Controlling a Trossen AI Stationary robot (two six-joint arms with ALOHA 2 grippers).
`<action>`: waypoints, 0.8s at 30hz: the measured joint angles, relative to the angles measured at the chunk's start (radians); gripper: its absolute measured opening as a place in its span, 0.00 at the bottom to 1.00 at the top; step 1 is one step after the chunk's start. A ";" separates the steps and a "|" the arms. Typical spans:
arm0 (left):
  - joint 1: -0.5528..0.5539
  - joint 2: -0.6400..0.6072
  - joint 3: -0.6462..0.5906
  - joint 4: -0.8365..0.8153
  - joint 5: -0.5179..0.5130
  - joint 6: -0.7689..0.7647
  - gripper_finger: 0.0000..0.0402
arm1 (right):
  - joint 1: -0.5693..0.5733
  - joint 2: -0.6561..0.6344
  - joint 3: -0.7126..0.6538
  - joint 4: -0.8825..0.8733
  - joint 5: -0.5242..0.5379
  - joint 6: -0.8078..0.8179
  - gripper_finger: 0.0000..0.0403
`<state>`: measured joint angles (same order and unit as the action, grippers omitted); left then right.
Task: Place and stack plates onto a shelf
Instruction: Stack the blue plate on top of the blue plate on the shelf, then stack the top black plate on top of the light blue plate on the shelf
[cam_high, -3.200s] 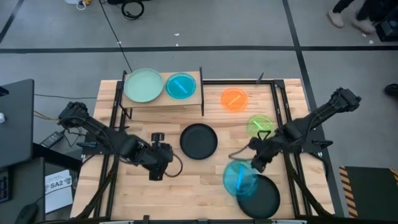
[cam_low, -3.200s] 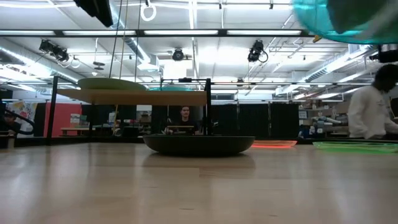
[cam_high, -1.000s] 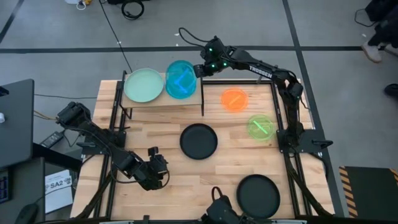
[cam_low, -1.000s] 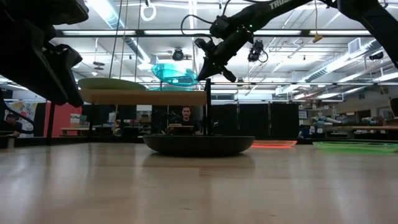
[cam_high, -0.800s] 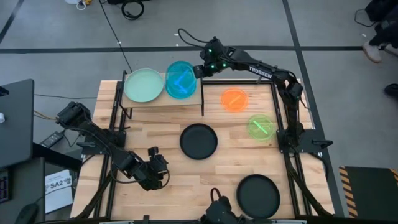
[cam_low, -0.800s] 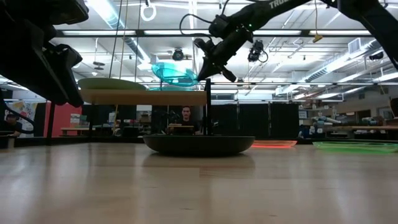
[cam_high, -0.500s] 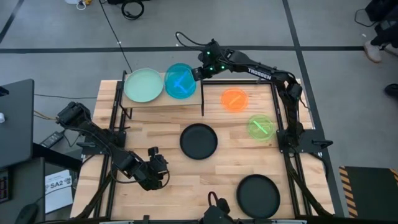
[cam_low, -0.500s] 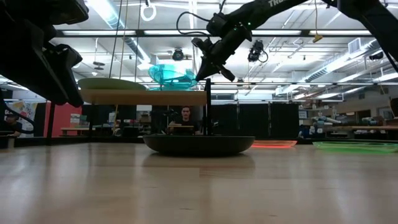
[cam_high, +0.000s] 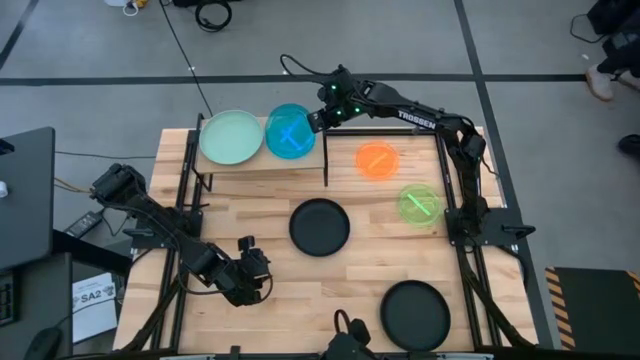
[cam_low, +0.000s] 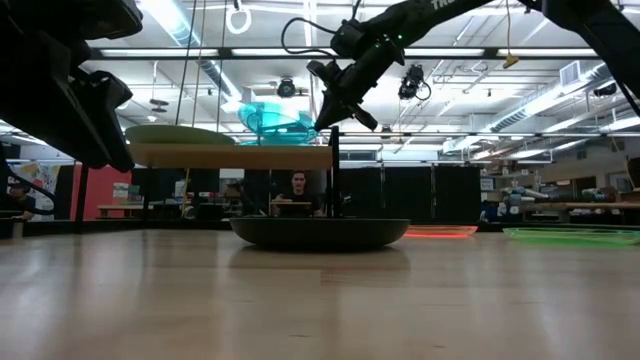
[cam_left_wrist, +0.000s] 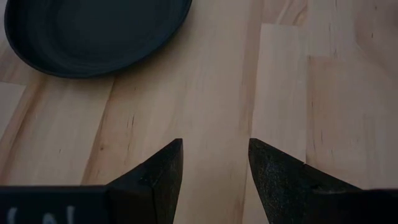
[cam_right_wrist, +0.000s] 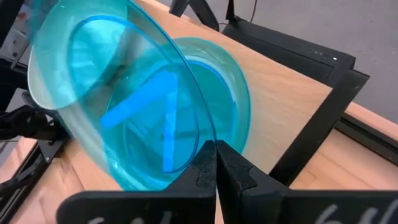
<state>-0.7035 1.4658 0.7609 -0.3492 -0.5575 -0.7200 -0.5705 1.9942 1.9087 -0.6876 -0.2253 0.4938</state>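
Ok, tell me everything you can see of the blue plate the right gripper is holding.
The blue plate is round, translucent and plastic-looking. The right gripper is shut on its rim and holds it tilted over a second blue plate, which lies flat on the shelf beside the mint green plate. Its lower edge looks close to the plate beneath; contact is unclear.

— What's off-task on my feed?
— I see a cable (cam_high: 185, 55) on the grey floor (cam_high: 90, 60), a black desk (cam_high: 25, 195) beside the table (cam_high: 330, 270), a seated person (cam_low: 296, 190) behind.
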 joint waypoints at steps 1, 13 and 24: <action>0.000 0.000 0.000 0.000 0.000 0.000 0.47 | 0.000 0.000 0.000 0.000 0.000 0.000 0.02; 0.000 0.000 0.000 0.001 0.000 0.000 0.47 | 0.000 0.000 0.000 0.002 0.023 0.000 0.08; 0.000 0.000 0.000 0.001 0.000 0.000 0.47 | 0.000 0.000 0.000 0.006 0.023 0.000 0.09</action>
<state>-0.7036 1.4658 0.7609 -0.3481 -0.5575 -0.7200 -0.5705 1.9942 1.9084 -0.6811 -0.2020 0.4938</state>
